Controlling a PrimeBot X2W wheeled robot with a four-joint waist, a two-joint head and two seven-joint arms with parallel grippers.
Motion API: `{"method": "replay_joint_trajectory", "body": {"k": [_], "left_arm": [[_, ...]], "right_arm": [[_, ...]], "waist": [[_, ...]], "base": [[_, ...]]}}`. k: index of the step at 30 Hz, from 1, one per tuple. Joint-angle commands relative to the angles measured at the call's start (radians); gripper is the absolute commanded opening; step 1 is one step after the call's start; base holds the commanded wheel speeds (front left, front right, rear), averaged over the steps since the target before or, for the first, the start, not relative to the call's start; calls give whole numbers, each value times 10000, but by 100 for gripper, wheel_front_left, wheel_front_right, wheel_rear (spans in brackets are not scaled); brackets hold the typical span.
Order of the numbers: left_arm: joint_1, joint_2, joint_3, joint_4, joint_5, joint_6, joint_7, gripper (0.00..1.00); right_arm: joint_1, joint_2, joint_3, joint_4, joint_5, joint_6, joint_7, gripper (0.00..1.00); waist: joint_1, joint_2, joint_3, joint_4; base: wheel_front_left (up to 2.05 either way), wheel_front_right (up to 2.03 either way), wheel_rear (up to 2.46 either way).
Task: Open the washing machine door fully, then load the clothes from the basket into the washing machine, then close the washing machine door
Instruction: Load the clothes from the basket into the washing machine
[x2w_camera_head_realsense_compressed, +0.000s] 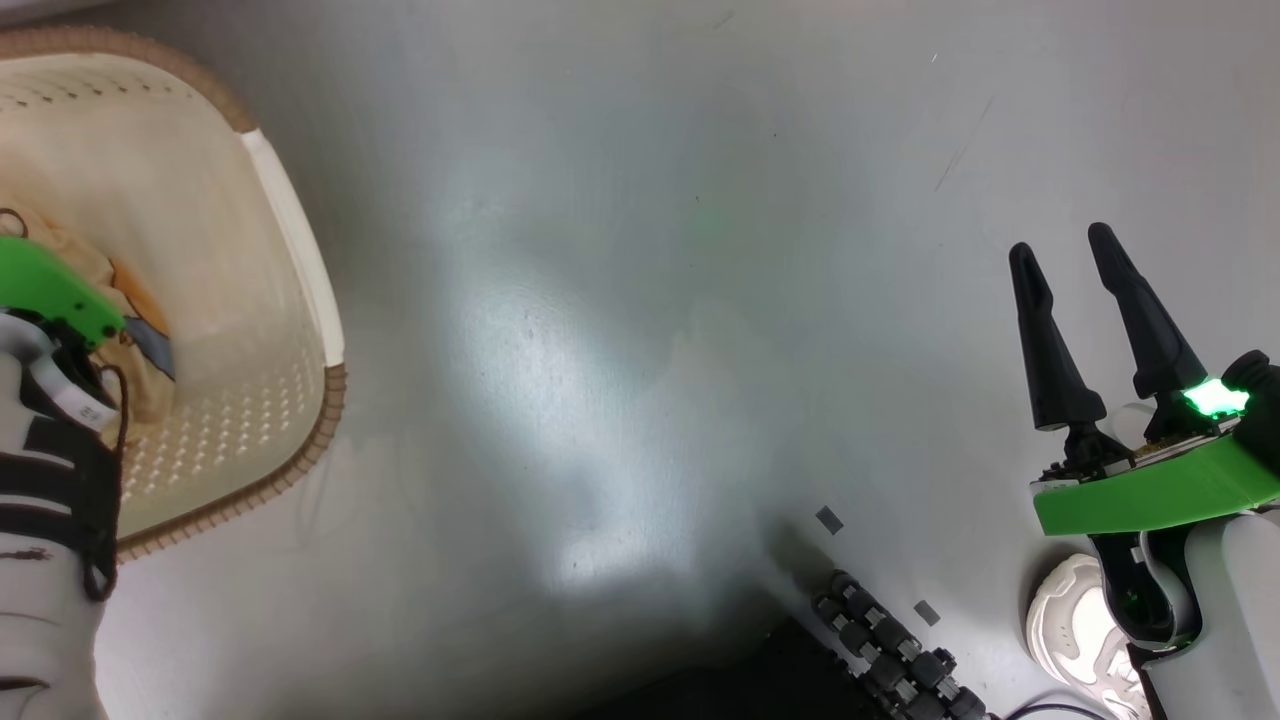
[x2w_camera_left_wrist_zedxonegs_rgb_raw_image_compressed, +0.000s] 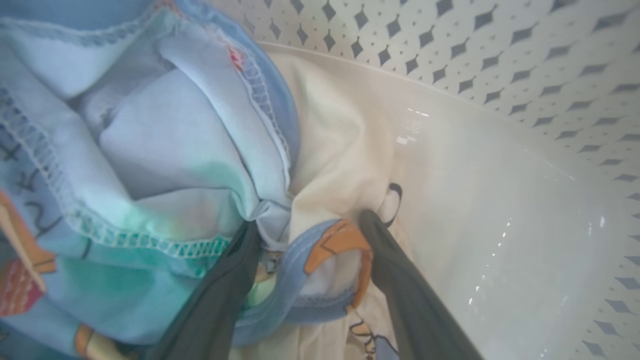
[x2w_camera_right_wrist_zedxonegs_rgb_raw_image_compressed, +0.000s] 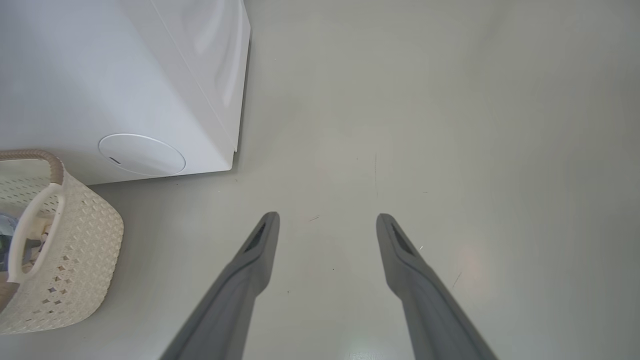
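L hand (x2w_camera_left_wrist_zedxonegs_rgb_raw_image_compressed: 307, 222) is down inside the basket (x2w_camera_left_wrist_zedxonegs_rgb_raw_image_compressed: 500, 60), fingers as wide apart as they go, straddling a bunched fold of the clothes (x2w_camera_left_wrist_zedxonegs_rgb_raw_image_compressed: 175, 150): light blue fabric w/ orange print, cream cloth under it. Both fingertips touch fabric, but it's not clamped and nothing is lifted. Clothes are heaped twd one side of the basket, w/ smooth cream inner wall bare on the other side.

R hand (x2w_camera_head_realsense_compressed: 1060, 242) is fully spread, empty, hovering over bare grey floor (x2w_camera_head_realsense_compressed: 650, 300), well apart from the basket.

Basket stands upright on the floor just beside the washing machine (x2w_camera_right_wrist_zedxonegs_rgb_raw_image_compressed: 75, 75) front, near its low round cover (x2w_camera_right_wrist_zedxonegs_rgb_raw_image_compressed: 141, 154); can't tell if they touch. Brown rim + white side handle face the R hand side. Washing machine's white front and side panels meet at a lower corner on the floor in R wrist view.
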Motion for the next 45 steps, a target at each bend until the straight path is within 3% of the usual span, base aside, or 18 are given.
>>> {"method": "replay_joint_trajectory", "body": {"k": [1,4,6,10,11,22,31,35,45], "left_arm": [[178,424,55,-15,-62,134,-25,100],[92,418,-6,5,-51,196,37,100],[46,420,-35,14,-54,209,30,50],[70,359,-105,33,-58,214,-11,5],[95,348,-112,38,-69,204,-24,0],[552,33,35,62,-426,-110,-502,0],[1749,-685,291,-373,-791,-947,-1705,0],[2409,-966,426,-1439,-672,-1212,-1760,0],[4931,-1660,792,-4426,283,-1381,-1765,0]], "right_arm": [[409,-228,117,-180,167,16,-48,100],[426,-253,107,-193,176,16,-48,100],[423,-264,95,-207,184,16,-48,100],[403,-275,45,-210,188,16,-48,100],[397,-283,36,-207,187,16,-48,100],[413,-316,-21,-144,137,16,-48,100],[671,-334,-56,-102,91,16,-48,100],[862,-362,-127,-122,43,16,-48,100],[1367,-353,-22,-25,-184,16,-48,100]], "waist": [[0,-1,79,-27],[0,-1,159,-28],[0,-1,207,-25],[0,-1,253,1],[0,-1,252,9],[0,-1,-125,259],[0,-1,-1381,823],[0,-1,-1949,1193],[0,-1,-3837,1826]], "base": [[0,0,0],[0,0,0],[0,0,0],[0,0,0],[0,0,0],[0,0,0],[0,0,0],[0,0,0],[0,0,0]]}}
